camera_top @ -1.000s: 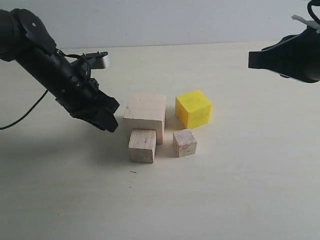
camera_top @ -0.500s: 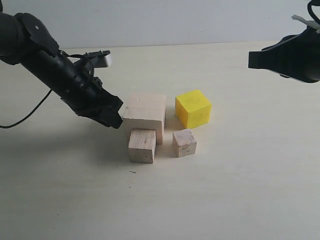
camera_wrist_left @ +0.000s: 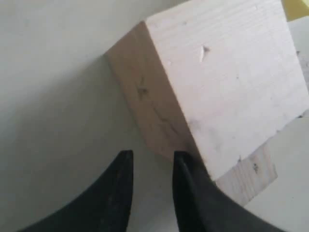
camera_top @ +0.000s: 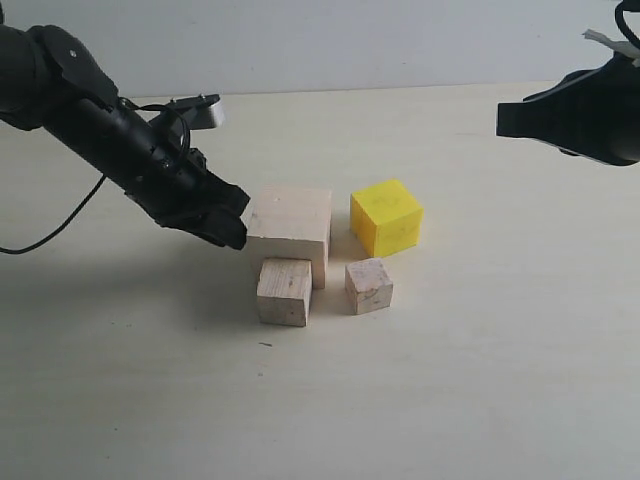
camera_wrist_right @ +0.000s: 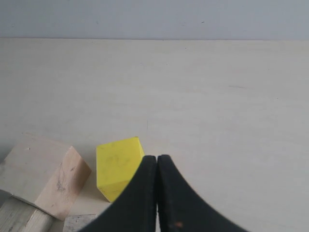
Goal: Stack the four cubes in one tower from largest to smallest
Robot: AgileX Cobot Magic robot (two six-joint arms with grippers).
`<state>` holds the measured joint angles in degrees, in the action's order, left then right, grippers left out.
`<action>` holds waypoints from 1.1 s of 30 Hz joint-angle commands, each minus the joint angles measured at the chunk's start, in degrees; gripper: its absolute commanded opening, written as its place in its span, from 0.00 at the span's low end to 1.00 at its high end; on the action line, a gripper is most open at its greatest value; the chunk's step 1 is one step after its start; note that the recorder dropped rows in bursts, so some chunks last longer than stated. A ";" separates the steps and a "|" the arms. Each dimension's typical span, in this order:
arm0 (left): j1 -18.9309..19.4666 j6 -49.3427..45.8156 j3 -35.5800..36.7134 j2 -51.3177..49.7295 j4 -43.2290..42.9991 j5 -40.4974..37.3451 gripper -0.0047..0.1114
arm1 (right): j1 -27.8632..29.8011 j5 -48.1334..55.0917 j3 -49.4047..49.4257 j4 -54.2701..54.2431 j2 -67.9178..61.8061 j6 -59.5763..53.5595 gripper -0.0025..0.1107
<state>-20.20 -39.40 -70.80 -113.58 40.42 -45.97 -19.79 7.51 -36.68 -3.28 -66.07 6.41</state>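
Note:
The large pale wooden cube [camera_top: 291, 230] [camera_wrist_left: 222, 87] stands mid-table. In front of it sit the medium pale cube [camera_top: 285, 291] and, to its right, the small pale cube [camera_top: 369, 285]. The bright yellow cube [camera_top: 386, 217] [camera_wrist_right: 117, 164] stands right of the large one. No cube rests on another. My left gripper [camera_top: 235, 228] [camera_wrist_left: 153, 157] is low at the large cube's left face, slightly open, one finger against that cube's side, nothing between its fingers. My right gripper [camera_wrist_right: 157, 159] hangs high at the right edge, shut and empty, above and right of the yellow cube.
The pale tabletop [camera_top: 480, 380] stretches around the cubes, with a light wall behind it. The left arm's black cable [camera_top: 50, 230] loops over the table at far left.
My left gripper has slid right and slightly up, from a gap beside the large cube to its left face. The cubes and the right arm have not moved.

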 commanded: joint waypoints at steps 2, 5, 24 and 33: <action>0.11 -2.06 -0.49 0.19 2.05 -0.96 0.30 | -0.16 -0.31 -0.37 0.21 0.07 -0.12 0.02; 0.11 -2.94 -0.49 0.19 2.99 -1.44 0.30 | -0.16 -0.32 -0.37 0.33 0.07 -0.12 0.02; 0.11 -5.12 -0.49 0.19 4.35 -2.64 0.30 | -0.16 -0.32 -0.37 0.33 0.07 -0.12 0.02; 0.11 -5.12 -0.49 0.19 4.35 -2.86 0.30 | -0.16 -0.32 -0.37 0.33 0.07 -0.12 0.02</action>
<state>-20.20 -44.22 -70.80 -113.58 43.76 -48.03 -19.79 7.51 -36.68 -3.28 -66.07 6.41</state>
